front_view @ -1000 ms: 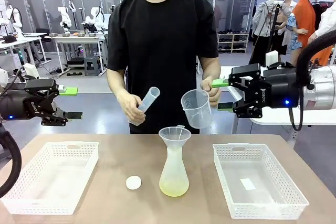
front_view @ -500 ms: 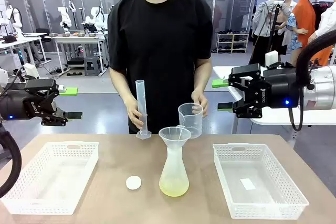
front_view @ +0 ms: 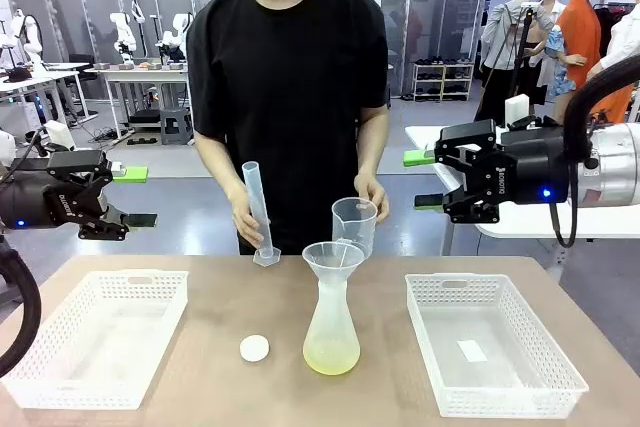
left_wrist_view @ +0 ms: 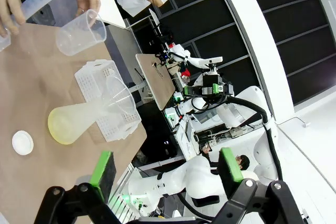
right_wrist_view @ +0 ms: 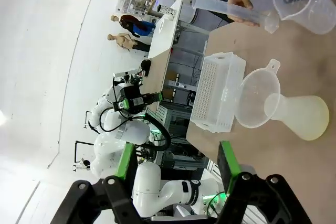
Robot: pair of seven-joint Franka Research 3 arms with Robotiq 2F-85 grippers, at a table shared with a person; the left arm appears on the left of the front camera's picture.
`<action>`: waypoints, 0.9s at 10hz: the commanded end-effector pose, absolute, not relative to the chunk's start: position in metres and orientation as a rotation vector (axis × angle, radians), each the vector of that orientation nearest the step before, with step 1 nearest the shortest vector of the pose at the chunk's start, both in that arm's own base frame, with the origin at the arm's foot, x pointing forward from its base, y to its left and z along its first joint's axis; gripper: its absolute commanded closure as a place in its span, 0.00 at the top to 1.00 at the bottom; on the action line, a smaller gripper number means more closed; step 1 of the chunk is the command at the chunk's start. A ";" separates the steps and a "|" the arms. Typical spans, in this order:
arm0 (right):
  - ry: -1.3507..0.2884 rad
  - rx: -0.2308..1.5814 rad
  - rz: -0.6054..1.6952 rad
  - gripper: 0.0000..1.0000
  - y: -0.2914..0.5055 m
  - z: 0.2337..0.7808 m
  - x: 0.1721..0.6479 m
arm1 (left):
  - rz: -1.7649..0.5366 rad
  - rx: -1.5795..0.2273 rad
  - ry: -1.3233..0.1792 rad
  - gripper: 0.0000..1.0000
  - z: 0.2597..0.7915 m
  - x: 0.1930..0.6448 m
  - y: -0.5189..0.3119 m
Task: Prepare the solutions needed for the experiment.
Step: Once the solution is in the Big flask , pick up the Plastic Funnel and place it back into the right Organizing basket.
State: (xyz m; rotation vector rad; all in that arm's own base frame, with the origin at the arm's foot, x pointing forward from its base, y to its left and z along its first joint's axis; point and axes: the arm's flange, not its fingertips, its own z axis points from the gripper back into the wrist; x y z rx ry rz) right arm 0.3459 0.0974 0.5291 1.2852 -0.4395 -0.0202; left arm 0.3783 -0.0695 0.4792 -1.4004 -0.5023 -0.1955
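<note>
The person still holds the measuring cylinder [front_view: 258, 212], tilted, at the table's back edge, behind and left of the flask [front_view: 331, 332], and has lowered the beaker [front_view: 354, 225] to just behind the flask's funnel [front_view: 333, 259]. The solution [front_view: 331, 355] lies shallow in the flask's base. Pouring looks finished. The left end effector [front_view: 137, 197] and right end effector [front_view: 424, 180] hang empty, fingers apart, well clear of the flask.

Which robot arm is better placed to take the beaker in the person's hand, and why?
Probably the right arm: the right gripper, open, hovers close beside the beaker, while the left gripper hangs farther off, past the measuring cylinder.
</note>
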 end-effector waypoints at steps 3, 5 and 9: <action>-0.428 1.063 0.153 0.78 0.134 0.552 0.380 | -0.197 -1.406 -0.502 1.00 0.480 0.378 -0.073; -0.362 0.920 0.260 0.78 0.160 0.555 0.403 | -0.197 -1.406 -0.502 1.00 0.480 0.378 -0.073; -0.303 0.707 0.411 0.78 0.200 0.543 0.446 | -0.197 -1.406 -0.502 1.00 0.480 0.378 -0.073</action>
